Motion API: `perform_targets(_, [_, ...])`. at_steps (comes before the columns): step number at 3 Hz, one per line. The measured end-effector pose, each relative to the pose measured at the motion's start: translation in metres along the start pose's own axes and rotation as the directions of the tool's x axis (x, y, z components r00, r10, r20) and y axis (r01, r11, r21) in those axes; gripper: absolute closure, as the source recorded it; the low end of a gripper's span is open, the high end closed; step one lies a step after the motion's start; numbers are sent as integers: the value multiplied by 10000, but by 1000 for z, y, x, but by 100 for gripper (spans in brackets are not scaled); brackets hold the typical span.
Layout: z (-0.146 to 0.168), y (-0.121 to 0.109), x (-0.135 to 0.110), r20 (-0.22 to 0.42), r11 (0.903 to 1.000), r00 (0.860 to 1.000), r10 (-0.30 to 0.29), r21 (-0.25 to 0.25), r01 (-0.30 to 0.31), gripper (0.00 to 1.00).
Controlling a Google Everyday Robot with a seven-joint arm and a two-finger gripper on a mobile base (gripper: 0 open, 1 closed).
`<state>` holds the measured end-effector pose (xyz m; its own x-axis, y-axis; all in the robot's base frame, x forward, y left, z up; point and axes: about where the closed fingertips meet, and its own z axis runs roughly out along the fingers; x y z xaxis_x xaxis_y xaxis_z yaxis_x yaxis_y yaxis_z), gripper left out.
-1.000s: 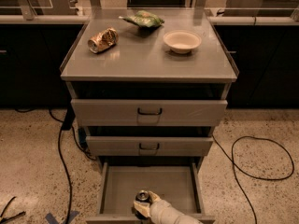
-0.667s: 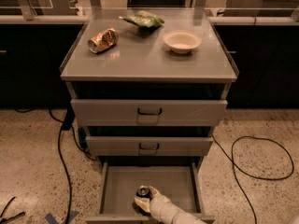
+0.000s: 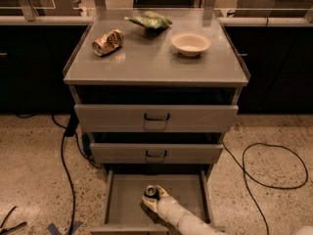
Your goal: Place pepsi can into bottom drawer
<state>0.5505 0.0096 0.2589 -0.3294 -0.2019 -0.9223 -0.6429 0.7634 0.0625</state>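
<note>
The bottom drawer [image 3: 122,199] is pulled open, a wide shallow grey tray below two upper drawers. The pepsi can [image 3: 150,192], dark with a silver top, stands upright inside it near the middle. My gripper [image 3: 152,199] reaches in from the lower right on a white arm and is wrapped around the can, low over the drawer floor. Most of the can's side is hidden by the gripper.
On the cabinet top [image 3: 146,65] lie a crushed gold can [image 3: 107,41], a green snack bag [image 3: 150,19] and a white bowl [image 3: 190,43]. Black cables [image 3: 264,165] run on the speckled floor on both sides of the cabinet.
The gripper with the can has moved a little farther back into the bottom drawer. Nothing on the cabinet top has moved.
</note>
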Motion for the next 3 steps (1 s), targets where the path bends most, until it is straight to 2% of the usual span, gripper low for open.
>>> perform_targets(1, [32,-27,33,202,9989,9997,-104,457,95,100])
perform_targets(2, [32,-27,33,202,9989,9997,-104,457,95,100])
perform_targets(3, [41,-32,35,56,9979,9994,-351,547,347,100])
